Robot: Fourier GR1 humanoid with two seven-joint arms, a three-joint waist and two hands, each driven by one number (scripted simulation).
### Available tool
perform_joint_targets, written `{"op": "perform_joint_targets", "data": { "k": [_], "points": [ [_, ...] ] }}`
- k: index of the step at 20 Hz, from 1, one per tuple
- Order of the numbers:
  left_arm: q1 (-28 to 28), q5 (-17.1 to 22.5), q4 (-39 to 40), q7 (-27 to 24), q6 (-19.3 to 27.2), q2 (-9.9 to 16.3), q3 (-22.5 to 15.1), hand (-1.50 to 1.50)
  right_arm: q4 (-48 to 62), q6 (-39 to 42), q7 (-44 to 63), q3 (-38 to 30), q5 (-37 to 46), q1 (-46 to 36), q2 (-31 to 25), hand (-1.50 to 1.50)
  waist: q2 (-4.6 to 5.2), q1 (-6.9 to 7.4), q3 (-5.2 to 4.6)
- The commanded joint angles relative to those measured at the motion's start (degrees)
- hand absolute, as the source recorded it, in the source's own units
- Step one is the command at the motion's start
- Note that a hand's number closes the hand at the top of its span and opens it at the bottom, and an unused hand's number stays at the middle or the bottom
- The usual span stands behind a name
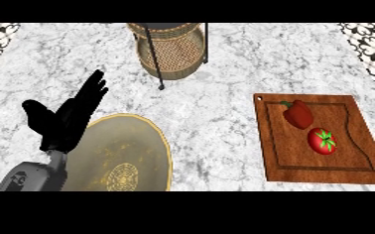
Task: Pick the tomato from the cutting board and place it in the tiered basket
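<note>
A red tomato (322, 141) with a green stem lies on the wooden cutting board (285, 168) at the right of the counter. A red bell pepper (298, 113) sits just behind it on the same board. The wicker tiered basket (170, 49) stands at the back centre on black legs. My left hand (67, 114) rests open at the left, fingers pointing up, far from the board. The right hand is not in view.
A large gold-patterned plate (124, 153) lies at the lower left, partly under my left forearm. Marble counter stretches between the plate, the basket and the board.
</note>
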Motion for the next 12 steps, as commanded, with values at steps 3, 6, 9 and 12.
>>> {"op": "perform_joint_targets", "data": {
  "k": [3,6,9,12],
  "points": [
    [1.2,0.3,1.8,-1.8,0.0,-3.0,-0.8,0.00,-15.0,-9.5,13.3,-1.7,9.2,9.7,-1.9,-1.50,0.26,-0.57,-0.63],
    [-1.5,-1.3,2.0,1.1,2.1,-4.9,-2.8,0.00,-25.9,-10.7,21.2,-0.3,11.8,13.9,0.0,-1.50,0.36,-0.54,-0.53],
    [0.2,-2.1,3.6,-1.4,1.5,-5.9,-3.3,0.00,-35.5,-9.8,30.0,2.0,13.2,16.7,1.5,-1.50,0.50,0.22,-0.48],
    [0.0,-0.8,2.9,-1.8,-1.1,-4.9,-2.1,0.00,-40.0,-13.0,36.7,7.9,20.7,17.7,5.8,-1.50,0.61,1.45,-0.35]
  ]
}}
